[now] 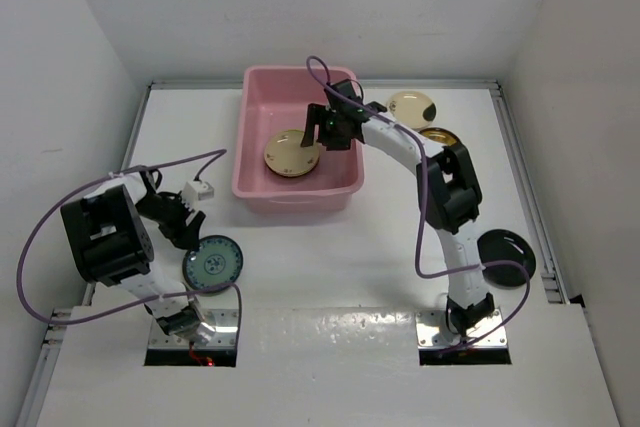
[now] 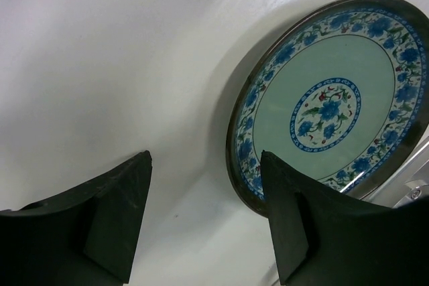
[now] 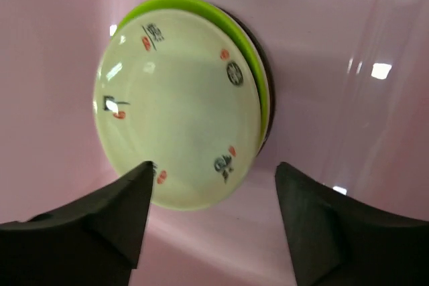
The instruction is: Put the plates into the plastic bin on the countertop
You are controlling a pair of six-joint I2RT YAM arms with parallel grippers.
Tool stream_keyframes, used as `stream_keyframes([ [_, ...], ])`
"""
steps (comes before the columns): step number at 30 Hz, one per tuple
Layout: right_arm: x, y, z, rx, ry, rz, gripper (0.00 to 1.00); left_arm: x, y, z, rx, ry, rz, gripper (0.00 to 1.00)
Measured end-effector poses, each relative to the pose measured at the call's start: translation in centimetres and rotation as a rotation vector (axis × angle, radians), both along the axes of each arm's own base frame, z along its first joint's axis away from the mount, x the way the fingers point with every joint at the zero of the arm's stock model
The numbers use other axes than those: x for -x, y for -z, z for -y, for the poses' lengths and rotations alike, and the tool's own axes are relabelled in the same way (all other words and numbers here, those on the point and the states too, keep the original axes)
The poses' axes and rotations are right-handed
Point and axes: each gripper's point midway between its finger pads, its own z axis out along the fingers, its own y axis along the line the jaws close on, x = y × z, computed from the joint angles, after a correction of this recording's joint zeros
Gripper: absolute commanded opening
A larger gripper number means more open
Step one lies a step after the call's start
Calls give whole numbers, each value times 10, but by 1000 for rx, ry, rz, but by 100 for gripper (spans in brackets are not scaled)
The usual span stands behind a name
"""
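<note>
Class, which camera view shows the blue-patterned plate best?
Left wrist: the blue-patterned plate fills much of the frame, its flowers sharp. Top external shows it small, beside the left arm. Right wrist shows none of it.

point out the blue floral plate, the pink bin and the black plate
blue floral plate (image 2: pixel 327 108): left wrist view, on its centre medallion
pink bin (image 1: pixel 295 192): top external view, on its near outer wall
black plate (image 1: pixel 505 247): top external view, on its bare middle
</note>
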Motion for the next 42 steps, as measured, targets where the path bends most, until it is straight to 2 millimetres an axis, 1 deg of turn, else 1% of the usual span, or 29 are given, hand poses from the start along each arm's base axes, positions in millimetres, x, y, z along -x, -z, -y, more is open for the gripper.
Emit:
stream_keyframes([
  [1,-1,0,1,13,-1,9,77,-1,0,0,1,3,-2,71],
  [5,1,0,5,68,-9,43,78,0,1,1,5,37,-9,71],
  [7,5,-6,7,90,-19,63,78,0,1,1,8,56,-12,71],
  [9,7,-19,6,103,-27,98,78,0,1,2,15,79,-21,69],
  [11,8,-37,7,107,-32,143,78,1,1,5,27,99,-33,63],
  [13,11,-57,6,103,-40,194,78,1,2,11,44,124,-44,59],
  [14,12,-65,7,101,-36,215,80,3,2,14,53,131,-53,56],
  [15,14,-74,8,96,-37,236,80,4,3,18,60,140,-63,50],
  [17,17,-86,9,90,-36,269,80,5,5,23,73,139,-85,45],
  [18,19,-91,11,90,-32,281,80,6,6,25,82,133,-99,38],
  [20,19,-96,14,94,-24,297,80,7,8,29,103,110,-124,31],
  [21,20,-96,17,99,-18,302,80,8,9,31,116,97,-138,25],
  [23,21,-93,22,114,-8,301,80,12,11,34,135,65,-174,16],
  [24,21,-92,26,122,-3,300,80,13,11,36,142,46,-191,8],
  [26,22,-88,31,139,9,297,80,16,10,38,154,6,-228,0],
  [30,23,-86,44,161,33,298,80,12,8,35,162,-73,-289,0],
  [32,24,-88,51,169,47,302,80,4,8,27,166,-129,-290,0],
  [34,25,-92,59,175,66,310,80,-10,6,9,160,-200,-257,0],
  [36,25,-97,66,174,83,322,80,-29,2,-17,154,-282,-202,0],
  [37,25,-100,69,171,92,330,80,-41,-1,-35,150,-331,-161,0],
  [38,25,-101,72,168,96,334,80,-50,-5,-49,145,-366,-129,0],
  [40,26,-103,75,167,103,337,80,-70,-16,-78,137,-440,-61,0],
  [42,28,-104,79,168,112,337,80,-89,-32,-99,129,-500,8,0],
])
